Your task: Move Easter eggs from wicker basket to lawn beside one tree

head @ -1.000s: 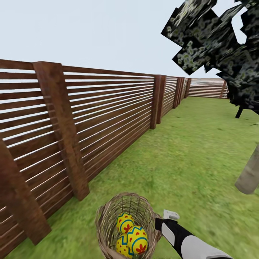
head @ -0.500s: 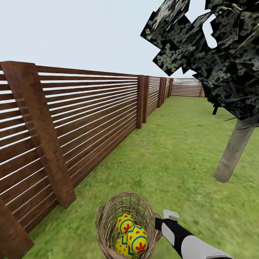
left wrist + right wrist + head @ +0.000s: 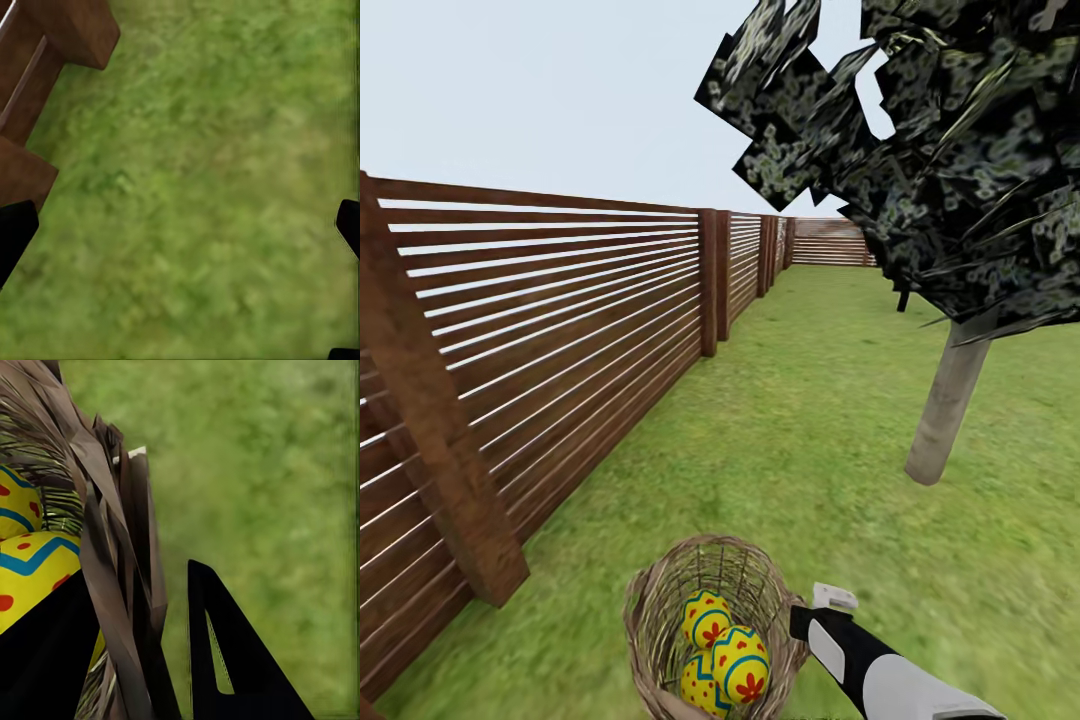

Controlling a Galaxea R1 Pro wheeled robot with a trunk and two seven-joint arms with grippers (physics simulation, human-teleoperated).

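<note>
Beside the fence, the wicker basket holds three Easter eggs; right fingers clamp its rim, left fingers apart. Carried upright toward the tree, eggs stay inside.

The lawn was a flat expanse of short green grass. A slatted wooden fence stood along its left edge and far edge, posts set in the grass. A tree rose from the lawn toward its right side, well apart from the fence.
</note>
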